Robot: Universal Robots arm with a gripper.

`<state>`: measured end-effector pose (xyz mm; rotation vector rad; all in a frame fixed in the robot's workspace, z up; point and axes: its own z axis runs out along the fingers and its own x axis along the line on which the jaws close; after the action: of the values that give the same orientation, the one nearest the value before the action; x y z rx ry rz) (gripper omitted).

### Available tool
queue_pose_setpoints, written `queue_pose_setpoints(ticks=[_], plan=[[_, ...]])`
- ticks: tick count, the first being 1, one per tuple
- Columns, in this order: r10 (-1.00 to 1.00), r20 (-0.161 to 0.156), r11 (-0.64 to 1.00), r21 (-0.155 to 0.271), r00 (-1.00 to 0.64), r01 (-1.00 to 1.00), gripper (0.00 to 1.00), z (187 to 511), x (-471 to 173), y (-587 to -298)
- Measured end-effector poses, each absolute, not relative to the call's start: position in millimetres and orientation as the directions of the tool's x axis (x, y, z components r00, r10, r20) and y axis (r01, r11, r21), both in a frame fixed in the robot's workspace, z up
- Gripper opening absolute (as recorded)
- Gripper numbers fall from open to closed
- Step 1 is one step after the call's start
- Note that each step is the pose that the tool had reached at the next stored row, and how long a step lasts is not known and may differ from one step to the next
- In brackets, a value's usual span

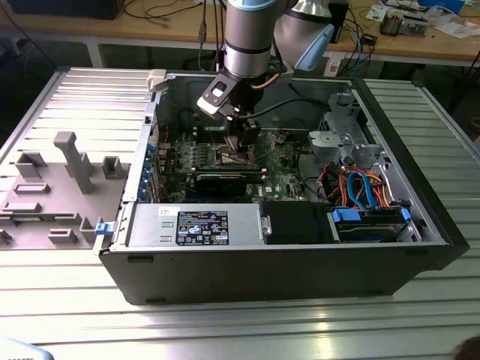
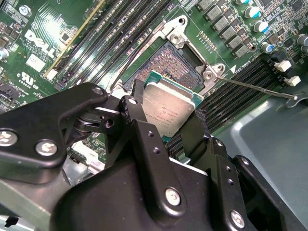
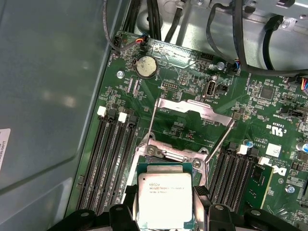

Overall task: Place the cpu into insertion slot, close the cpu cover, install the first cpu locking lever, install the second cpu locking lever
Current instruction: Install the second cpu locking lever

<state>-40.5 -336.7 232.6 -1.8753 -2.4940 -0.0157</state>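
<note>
- Exterior view: a ribbed metal table [image 1: 240, 330] carries an open computer case [image 1: 262, 270], with cluttered wooden benches behind. My arm [image 1: 251, 30] reaches down into the case, and my gripper [image 1: 244, 142] hangs low over the green circuit board [image 1: 281, 176].
- Second wrist view: my fingers [image 2: 137, 113] are pinching the cpu [image 2: 168, 108] by two opposite edges, silver top up. It overlaps the near edge of the insertion slot [image 2: 175, 65], whose dark pin field lies bare beyond it. I judge the chip not yet seated; I cannot tell whether it touches the rim.
- First wrist view: the cpu [image 3: 163, 197] sits between my fingers, just short of the slot's shiny frame [image 3: 166, 154]. The cpu cover [image 3: 192, 113] stands swung open at an angle, hinged at the slot's far edge. Two thin locking levers [image 3: 219, 144] stand raised on either side.
- To place it well, I judge the chip must stay level with its edges square to the rim. It should come down straight, never sliding across the pins. My pinch should hold until it lies flat in the recess.
</note>
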Motion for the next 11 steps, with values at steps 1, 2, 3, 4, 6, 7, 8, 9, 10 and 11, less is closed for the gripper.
queue_pose_setpoints(ticks=[1, 2, 3, 4, 6, 7, 8, 9, 10, 11], plan=[[0.961, 0.023, 0.277, -0.005, -0.277, 0.961, 0.55, 232.6, -40.5, -336.7], [0.961, 0.023, 0.277, -0.005, -0.277, 0.961, 0.55, 232.6, -40.5, -336.7], [0.961, 0.023, 0.277, -0.005, -0.276, 0.961, 0.55, 232.5, -40.5, -336.7], [0.961, 0.023, 0.276, -0.005, -0.276, 0.961, 0.55, 232.5, -40.5, -336.7], [0.961, 0.023, 0.276, -0.005, -0.275, 0.961, 0.55, 232.5, -40.4, -336.7], [0.961, 0.023, 0.275, -0.005, -0.275, 0.961, 0.55, 232.5, -40.4, -336.7], [0.961, 0.023, 0.275, -0.005, -0.275, 0.962, 0.55, 232.5, -40.4, -336.7], [0.961, 0.023, 0.274, -0.005, -0.274, 0.962, 0.55, 232.5, -40.5, -336.7], [0.962, 0.023, 0.274, -0.005, -0.274, 0.962, 0.55, 232.5, -40.5, -336.7], [0.962, 0.023, 0.273, -0.005, -0.273, 0.962, 0.55, 232.5, -40.5, -336.7]])
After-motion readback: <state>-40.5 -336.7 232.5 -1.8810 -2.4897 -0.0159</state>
